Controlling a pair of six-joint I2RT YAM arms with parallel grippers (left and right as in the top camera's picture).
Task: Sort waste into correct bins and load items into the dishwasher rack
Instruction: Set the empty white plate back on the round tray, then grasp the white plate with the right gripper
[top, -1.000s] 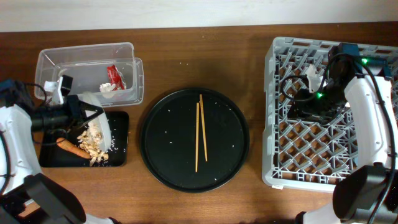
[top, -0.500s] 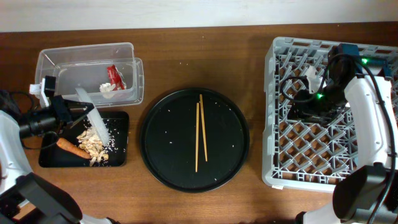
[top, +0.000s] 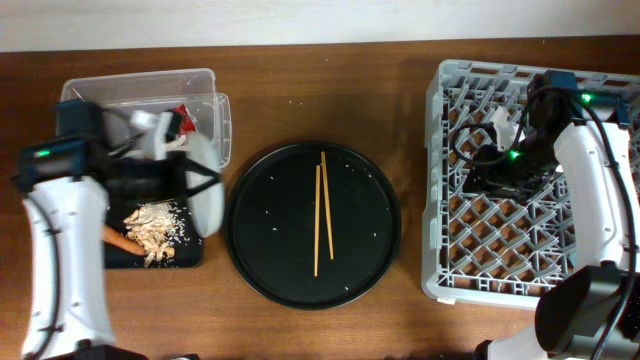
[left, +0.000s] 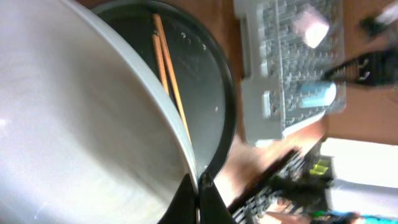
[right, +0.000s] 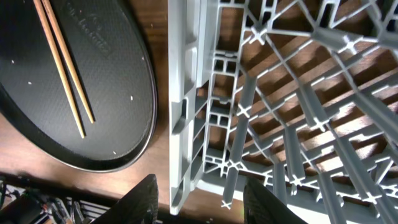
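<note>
1. The left gripper (left: 199, 190) is clamped on the rim of the pale plate (top: 208, 195), held on edge towards the bench's left side.
2. The food scraps (top: 155, 228) and carrot (top: 122, 241) lie in the shallow black tray (top: 192, 252). The wrapper (top: 182, 113) sits in the clear tub (top: 140, 78) at the far-left corner.
3. The chopsticks (top: 322, 215) lie side by side on the round black tray (top: 270, 230), mid-bench.
4. The right gripper (right: 204, 196) hangs over the dishwasher rack (top: 540, 240) at the right edge, jaws partly open and empty.
5. A white shape (top: 504, 124) in the rack is possibly the bowl.

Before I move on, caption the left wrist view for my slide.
Left gripper pinching the plate rim, chopsticks on the round black tray beyond.
</note>
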